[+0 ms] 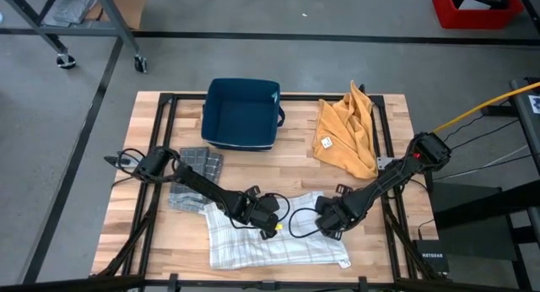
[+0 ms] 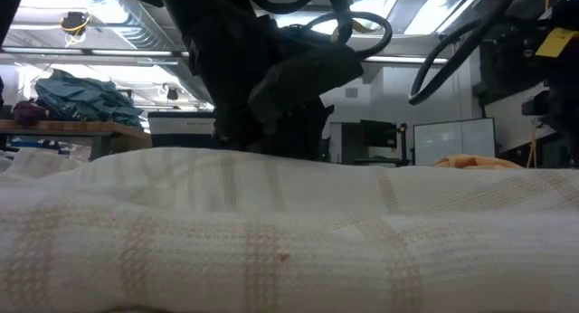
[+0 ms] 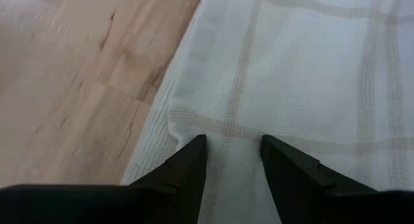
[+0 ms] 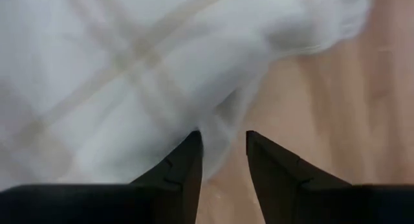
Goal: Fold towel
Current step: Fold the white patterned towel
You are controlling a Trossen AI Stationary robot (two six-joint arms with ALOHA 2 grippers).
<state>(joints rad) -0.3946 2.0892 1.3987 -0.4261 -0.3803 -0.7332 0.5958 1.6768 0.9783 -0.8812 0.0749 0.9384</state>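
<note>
The white towel (image 1: 274, 240) with pale checks lies spread near the table's front edge and fills the low view (image 2: 289, 232). My left gripper (image 1: 268, 216) stands at the towel's far edge, left of centre, slanting down. Its fingers (image 3: 187, 169) are apart, with flat cloth between them (image 3: 234, 143). My right gripper (image 1: 326, 222) points down at the towel's far right edge and is part open. My left gripper sets its two fingertips (image 3: 284, 166) on the towel's top layer, close to a folded edge (image 3: 173, 120), slanting down from the far left. The cloth between them lies flat and unpuckered, and the towel rests on the table. My right gripper hovers over the towel's edge (image 4: 223, 123) with its two fingers apart. The cloth below it bulges up; the rest lies on the table.
A blue bin (image 1: 243, 113) stands at the far middle. A yellow cloth (image 1: 348, 132) lies crumpled at the far right, and grey folded towels (image 1: 196, 170) lie at the left under my left arm. Bare wood (image 3: 77, 88) shows beside the towel.
</note>
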